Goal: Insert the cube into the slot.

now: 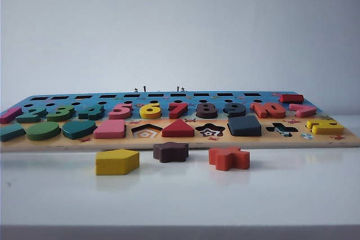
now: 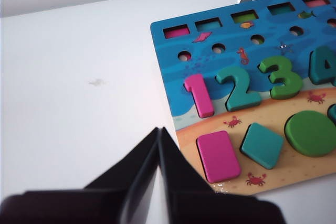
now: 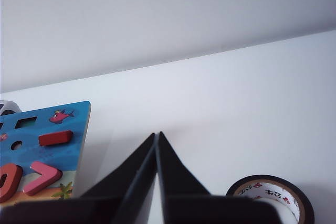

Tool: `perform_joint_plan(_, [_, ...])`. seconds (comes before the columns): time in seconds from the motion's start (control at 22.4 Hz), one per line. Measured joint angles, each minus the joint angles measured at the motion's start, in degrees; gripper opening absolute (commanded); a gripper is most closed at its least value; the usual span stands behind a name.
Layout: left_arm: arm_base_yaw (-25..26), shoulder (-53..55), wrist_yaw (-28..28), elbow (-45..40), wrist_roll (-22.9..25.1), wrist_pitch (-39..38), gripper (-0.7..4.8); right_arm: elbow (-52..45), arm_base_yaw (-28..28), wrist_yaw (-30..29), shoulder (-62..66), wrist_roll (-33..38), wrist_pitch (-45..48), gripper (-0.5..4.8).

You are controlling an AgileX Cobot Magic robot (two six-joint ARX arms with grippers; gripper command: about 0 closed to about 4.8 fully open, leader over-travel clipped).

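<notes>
The flat dark slate-blue square wooden cube [image 1: 244,125] sat seated in its square slot on the blue and sand-coloured wooden puzzle board [image 1: 180,140], in the board's front row, between the star-shaped recess [image 1: 210,130] and the cross-shaped recess [image 1: 282,129]. The block filled the slot, so the floor of the slot could not be seen. The board lay flat on the white counter [image 1: 180,195].

In front of the board, three loose pieces rested on the counter: a yellow pentagon block [image 1: 116,162], a dark brown star block [image 1: 170,152] and an orange cross block [image 1: 229,158], each apart from the others and just clear of the board's front edge.

Neither arm showed in the exterior view. In the left wrist view, the left end effector [image 2: 159,129] had its black fingers pressed together at the tips, holding nothing, above bare counter just beside the board's corner where a pink rectangle piece [image 2: 218,156] and a pink numeral one [image 2: 199,95] sat. In the right wrist view, the right end effector [image 3: 158,135] was likewise together and empty, over the counter near the board's other end, with a roll of black tape [image 3: 273,199] lying on the counter nearby.
</notes>
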Motion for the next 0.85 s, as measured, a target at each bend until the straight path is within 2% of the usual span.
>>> perform_joint_plan(0.4, [0.0, 0.0, 0.0, 0.0, 0.0, 0.04, 0.17, 0.0, 0.0, 0.0, 0.0, 1.29, 0.0, 0.0])
perform_joint_plan(0.63, [0.02, 0.0, -0.02, -0.2, 1.77, 1.01, 0.17, 0.0, 0.0, 0.0, 0.0, 1.31, 0.0, 0.0])
perform_joint_plan(0.85, [0.0, 0.0, -3.1, -0.31, 2.23, 1.36, 0.17, 0.0, 0.0, 0.0, 0.0, 1.31, 0.0, 0.0])
